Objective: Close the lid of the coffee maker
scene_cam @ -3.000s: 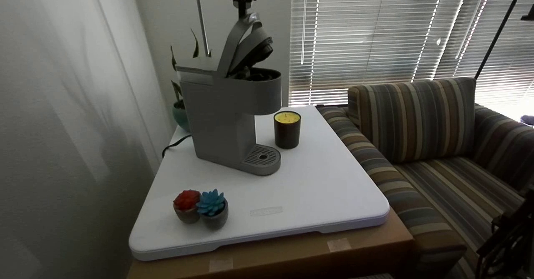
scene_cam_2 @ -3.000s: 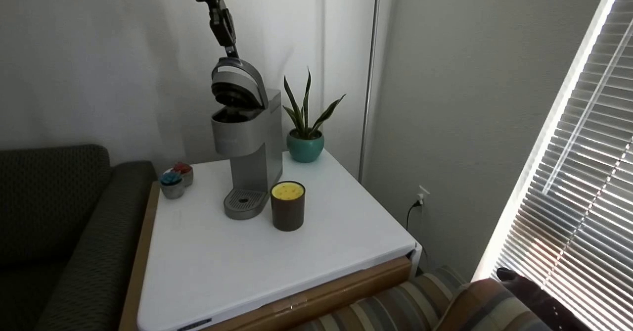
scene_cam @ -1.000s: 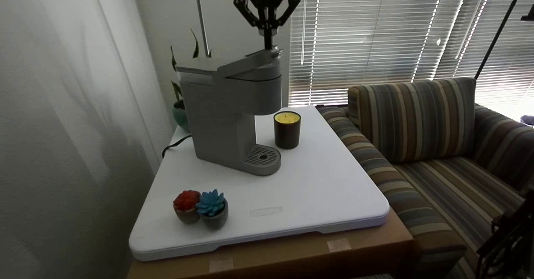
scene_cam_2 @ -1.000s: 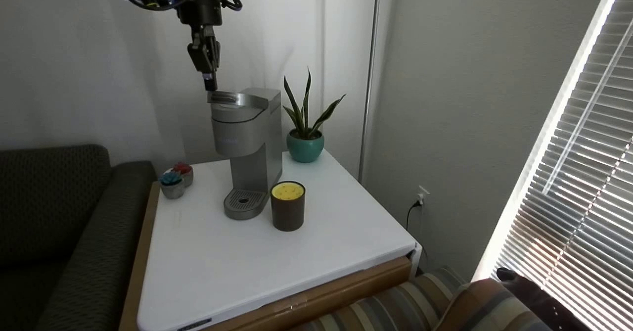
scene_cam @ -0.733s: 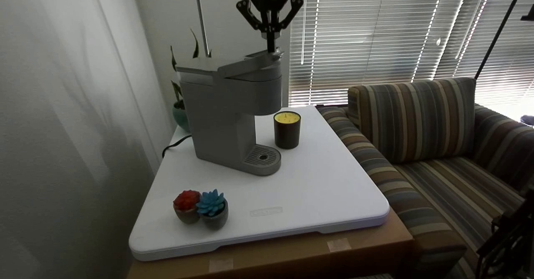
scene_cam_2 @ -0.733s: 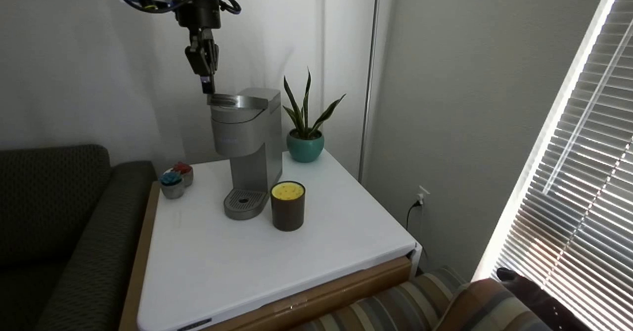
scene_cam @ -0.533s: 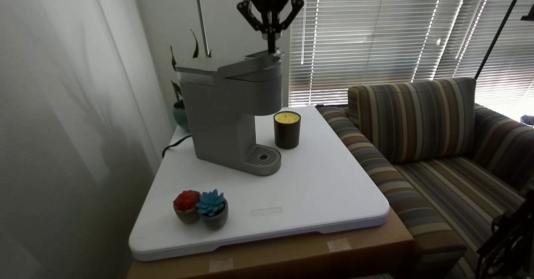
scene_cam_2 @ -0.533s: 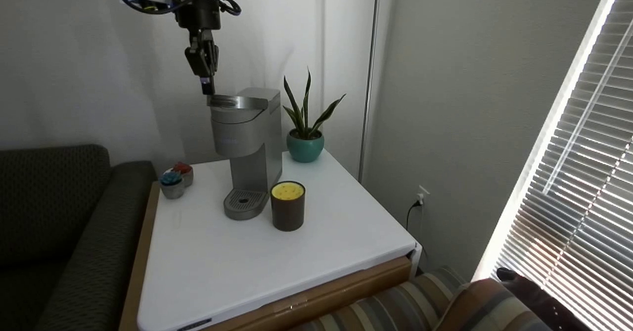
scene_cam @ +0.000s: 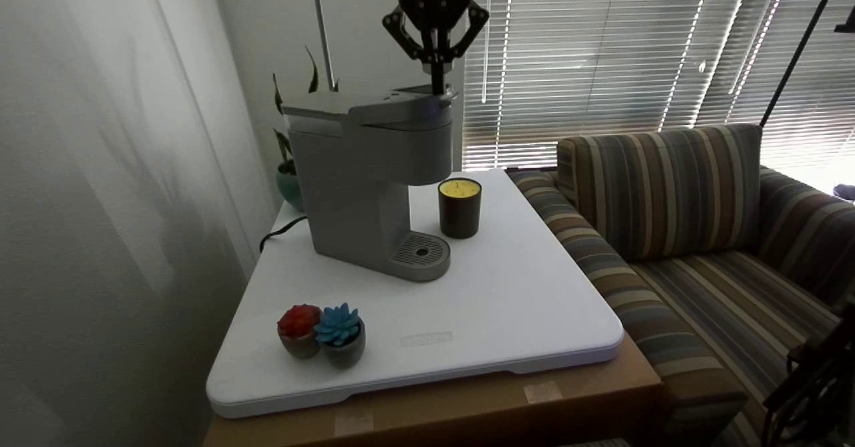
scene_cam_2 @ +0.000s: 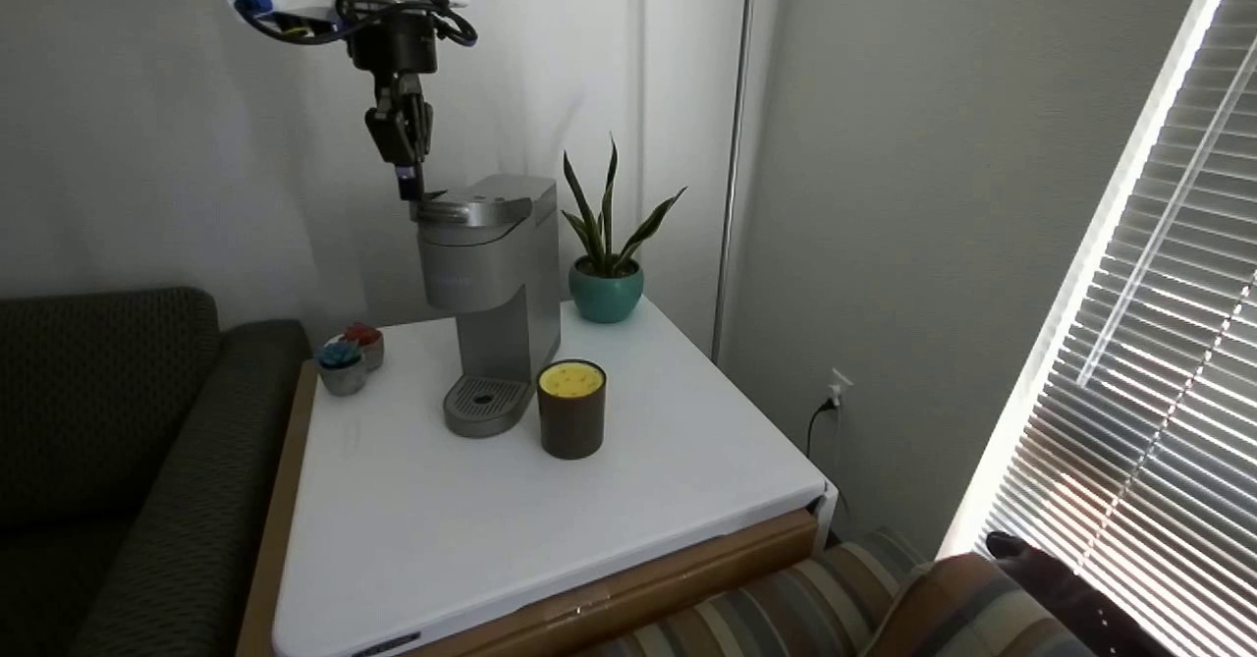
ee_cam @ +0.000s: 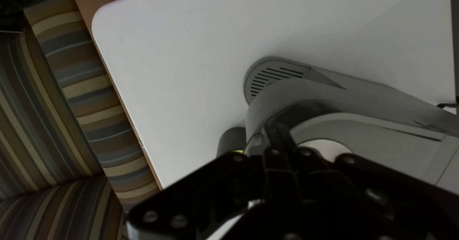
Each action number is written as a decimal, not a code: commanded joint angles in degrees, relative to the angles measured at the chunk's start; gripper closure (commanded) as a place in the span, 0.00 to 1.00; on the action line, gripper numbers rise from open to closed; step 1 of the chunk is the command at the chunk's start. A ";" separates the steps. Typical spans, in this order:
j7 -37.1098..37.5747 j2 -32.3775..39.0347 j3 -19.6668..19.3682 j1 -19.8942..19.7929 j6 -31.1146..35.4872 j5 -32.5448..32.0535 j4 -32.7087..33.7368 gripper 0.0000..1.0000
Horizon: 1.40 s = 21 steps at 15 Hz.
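Lid (scene_cam: 406, 113): upper centre of an exterior view, down on coffee maker (scene_cam: 354, 186) | gripper (scene_cam: 438, 90): fingers pressed together, gripping nothing, tips on lid's front edge | candle (scene_cam: 459, 216): right, near drip tray (scene_cam: 421, 253) | white tabletop (scene_cam: 521, 293): stretches to lower-right edge, striped armchair (scene_cam: 721, 286) beyond

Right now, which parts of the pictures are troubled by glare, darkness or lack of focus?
In both exterior views, daylight glares through the window blinds; in an exterior view, the couch seat nearly vanishes in darkness; in the wrist view, the gripper is almost black and blurred, the drip tray sharper.
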 commanded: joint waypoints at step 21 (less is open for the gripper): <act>-7.14 -7.52 3.21 -1.14 -6.17 1.55 -7.74 1.00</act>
